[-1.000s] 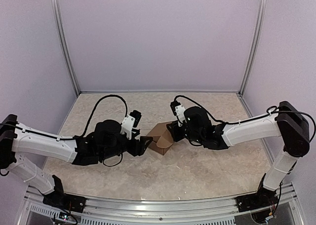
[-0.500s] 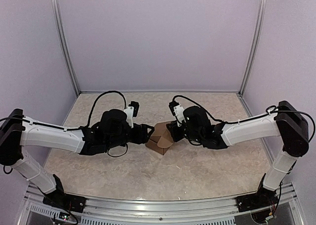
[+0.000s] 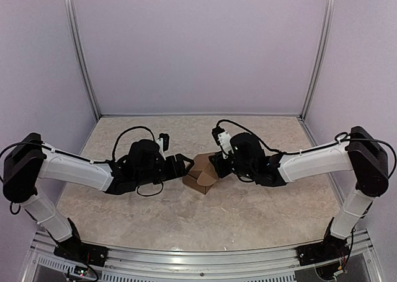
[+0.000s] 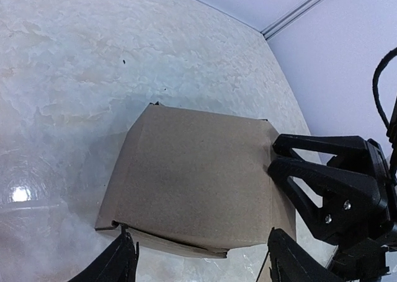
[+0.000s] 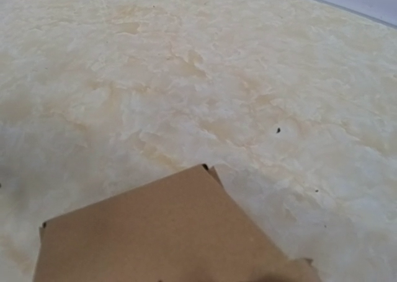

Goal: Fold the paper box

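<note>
The paper box [image 3: 200, 177] sat partly folded at the centre of the top view, on the marbled table [image 3: 248, 214], with one broad brown panel facing the left wrist camera. The left gripper [image 3: 183, 165] hovered just left of it, jaws wide apart and framing that panel, apparently lined up to push or catch a wall. The right gripper [image 3: 215, 163] met the box's right edge with jaws nearly together. Whether they pinched cardboard could not be told, but it was probably bracing the box.
</note>
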Available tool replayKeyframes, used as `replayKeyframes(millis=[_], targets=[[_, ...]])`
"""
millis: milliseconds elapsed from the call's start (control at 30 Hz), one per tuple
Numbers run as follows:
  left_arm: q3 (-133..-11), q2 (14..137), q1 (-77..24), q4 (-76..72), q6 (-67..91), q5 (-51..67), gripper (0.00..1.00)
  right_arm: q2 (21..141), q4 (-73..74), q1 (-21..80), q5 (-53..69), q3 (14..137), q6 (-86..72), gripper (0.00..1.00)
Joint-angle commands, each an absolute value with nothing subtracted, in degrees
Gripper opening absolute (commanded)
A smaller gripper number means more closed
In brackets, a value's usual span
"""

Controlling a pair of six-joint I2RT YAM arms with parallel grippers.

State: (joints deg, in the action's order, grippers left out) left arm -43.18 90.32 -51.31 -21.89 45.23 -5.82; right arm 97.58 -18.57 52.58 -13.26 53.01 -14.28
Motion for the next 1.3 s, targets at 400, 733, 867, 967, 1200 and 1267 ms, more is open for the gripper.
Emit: replayKeyframes(millis=[400,733,867,967,1200,1267], targets=[[-41.2,95.7,-49.0,-29.0,57.2,-0.9,0.7,84.9,-8.1,50.9,-14.4,53.8,-9.7,0.4],[-42.3,98.0,-47.9,-29.3,58.5,2.0,0.7,76.8,-13.3,44.6,-17.8,41.4,-13.2,0.41],[-42.3,98.7,-47.4,-29.7,59.9,2.4,0.7,80.5,-18.0,39.9,-12.0,38.1,-17.7,0.28],[-42.2,99.4,-46.8,-31.1,61.0,3.3,0.71,85.1,-22.6,37.5,-7.4,37.1,-21.2,0.12],[-42.3,101.0,-45.7,-35.0,63.4,5.7,0.71,96.8,-30.5,34.8,2.5,39.3,-26.1,0.0],[-42.5,101.4,-45.5,-35.3,63.8,6.2,0.71,99.6,-32.0,34.7,4.8,40.5,-26.6,0.0]])
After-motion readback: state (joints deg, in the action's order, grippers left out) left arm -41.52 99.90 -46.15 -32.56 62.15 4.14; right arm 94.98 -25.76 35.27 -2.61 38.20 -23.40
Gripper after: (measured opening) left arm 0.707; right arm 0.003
